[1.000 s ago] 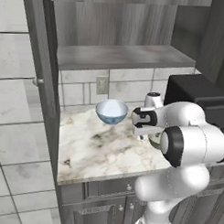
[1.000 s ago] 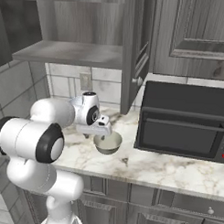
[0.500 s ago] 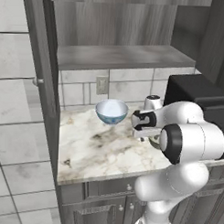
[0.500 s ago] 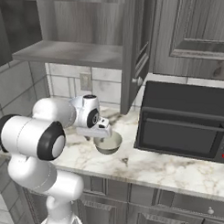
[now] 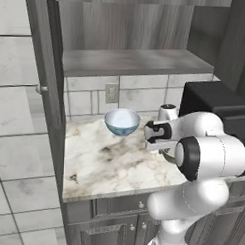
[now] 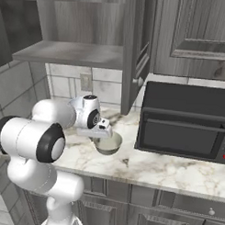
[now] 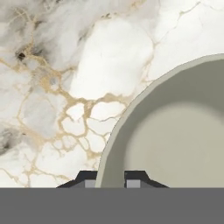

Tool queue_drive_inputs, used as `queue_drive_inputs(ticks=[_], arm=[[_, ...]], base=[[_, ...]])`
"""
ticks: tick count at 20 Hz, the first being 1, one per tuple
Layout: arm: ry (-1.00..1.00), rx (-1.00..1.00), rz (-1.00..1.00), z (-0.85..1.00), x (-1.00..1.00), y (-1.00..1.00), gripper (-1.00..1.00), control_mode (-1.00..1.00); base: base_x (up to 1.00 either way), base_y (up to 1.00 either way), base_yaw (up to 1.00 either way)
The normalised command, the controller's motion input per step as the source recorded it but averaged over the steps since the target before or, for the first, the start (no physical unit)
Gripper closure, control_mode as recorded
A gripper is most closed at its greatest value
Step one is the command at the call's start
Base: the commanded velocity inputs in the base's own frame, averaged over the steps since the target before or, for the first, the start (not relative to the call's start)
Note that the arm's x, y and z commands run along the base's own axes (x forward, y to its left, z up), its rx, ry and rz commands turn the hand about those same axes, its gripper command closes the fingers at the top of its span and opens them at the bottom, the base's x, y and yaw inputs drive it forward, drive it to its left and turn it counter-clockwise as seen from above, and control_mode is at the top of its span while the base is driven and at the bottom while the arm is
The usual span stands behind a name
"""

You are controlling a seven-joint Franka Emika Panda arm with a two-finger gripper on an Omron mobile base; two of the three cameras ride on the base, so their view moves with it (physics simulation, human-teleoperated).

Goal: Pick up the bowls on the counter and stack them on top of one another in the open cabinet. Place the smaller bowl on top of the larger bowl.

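- Since a second ago, the gripper point(image 7: 110, 177) is closing from wide open down onto the rim of the smaller bowl point(image 7: 175, 131), one tip inside and one outside, and the arm is barely shifting.
- Standing empty above the counter point(image 5: 108, 164), the open cabinet point(image 5: 131, 62) is waiting for both bowls.
- Sitting near the backsplash, the larger bowl point(image 5: 122, 122) is staying untouched (it likely should go up first).
- No writing is showing anywhere.
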Motion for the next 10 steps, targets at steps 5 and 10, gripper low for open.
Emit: queue_drive_inputs(ticks=[5,10], arm=[[-0.07,-0.08,0.0,0.17,-0.11,0.12,1.0,-1.0],[-0.05,-0.16,0.0,0.34,-0.01,0.35,1.0,-1.0]], base=[[0.0,0.0,0.0],[0.0,0.0,0.0]])
